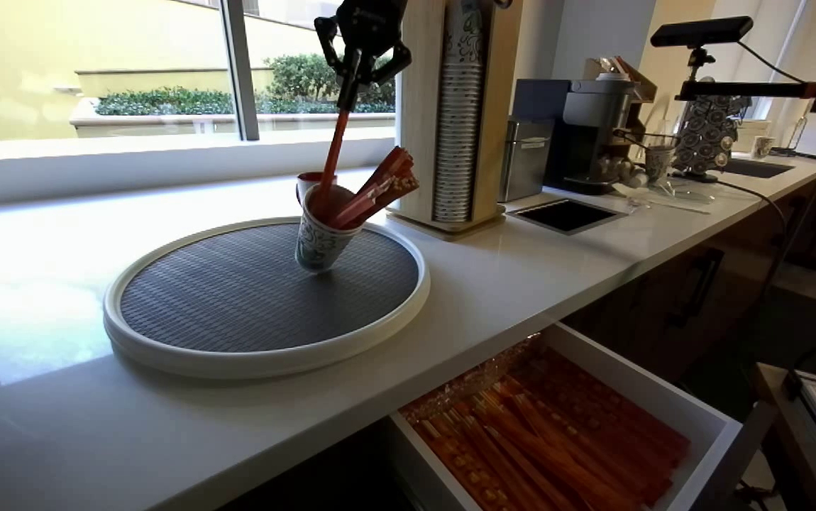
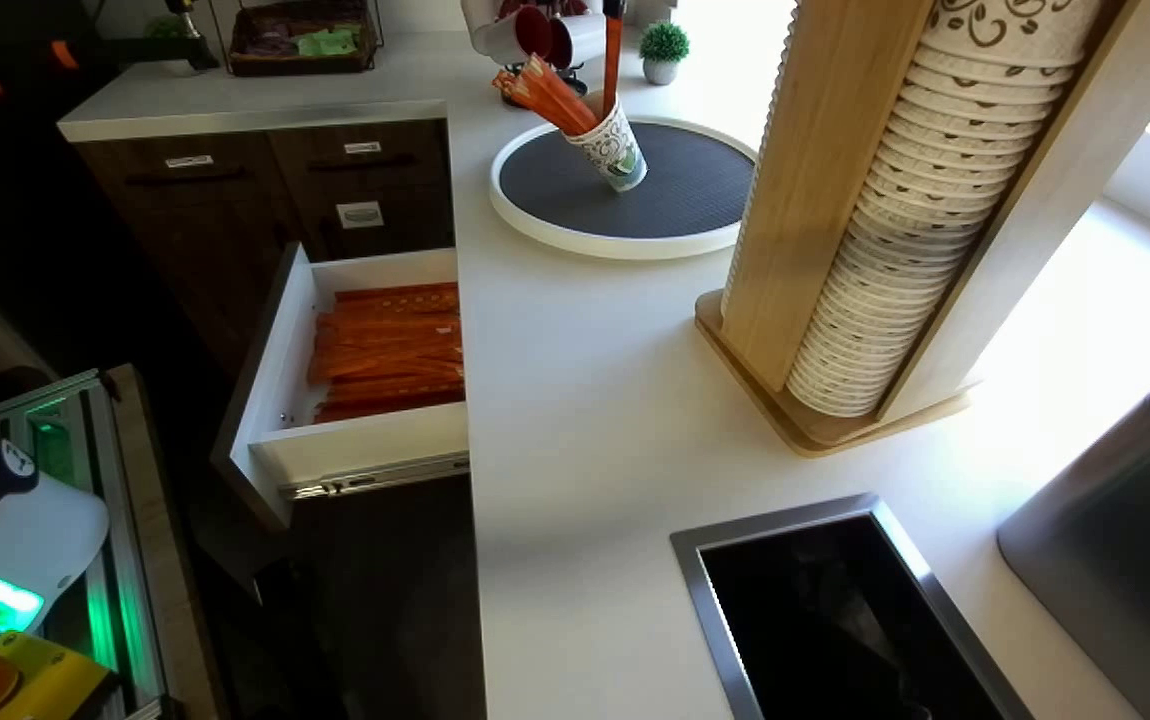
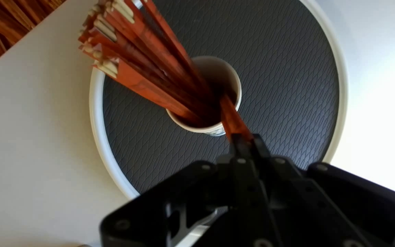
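White counter (image 1: 500, 262), slim red packet (image 3: 234, 120), pinched in hand (image 1: 348, 103)

Daylight through a window (image 1: 240, 78) brightens a white countertop (image 2: 555, 400); dark cabinets (image 2: 215, 225) stand beneath; outside rises a yellow wall (image 1: 39, 50).

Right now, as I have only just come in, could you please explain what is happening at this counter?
A robot has its jaws closed on one red chopstick packet, whose lower end is inside a patterned paper cup. The cup looks tilted on a round tray, and a bunch of packets leans out of it. Below the counter, a drawer stands open, holding similar red packets.
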You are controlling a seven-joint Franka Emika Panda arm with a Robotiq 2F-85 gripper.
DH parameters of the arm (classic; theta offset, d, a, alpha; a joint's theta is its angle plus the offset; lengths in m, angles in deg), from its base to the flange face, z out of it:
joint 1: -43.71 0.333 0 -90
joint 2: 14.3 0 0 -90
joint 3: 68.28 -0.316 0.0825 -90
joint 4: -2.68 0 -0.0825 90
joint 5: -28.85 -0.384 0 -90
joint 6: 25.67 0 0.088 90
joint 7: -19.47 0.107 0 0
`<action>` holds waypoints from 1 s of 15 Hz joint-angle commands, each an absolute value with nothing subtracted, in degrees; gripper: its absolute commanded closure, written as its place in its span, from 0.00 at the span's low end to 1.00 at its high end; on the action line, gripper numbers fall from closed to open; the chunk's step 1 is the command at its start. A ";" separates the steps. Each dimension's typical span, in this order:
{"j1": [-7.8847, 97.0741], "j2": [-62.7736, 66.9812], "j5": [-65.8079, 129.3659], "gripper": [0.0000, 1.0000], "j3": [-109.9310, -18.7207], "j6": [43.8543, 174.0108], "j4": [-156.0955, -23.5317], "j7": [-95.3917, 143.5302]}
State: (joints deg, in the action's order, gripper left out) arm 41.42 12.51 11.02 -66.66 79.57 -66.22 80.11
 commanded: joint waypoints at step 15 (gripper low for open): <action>41.75 15.33 13.53 0.98 -65.74 89.16 -64.92 79.11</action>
State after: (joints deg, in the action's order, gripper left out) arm 41.30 14.14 12.39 -66.14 87.53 -66.21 79.05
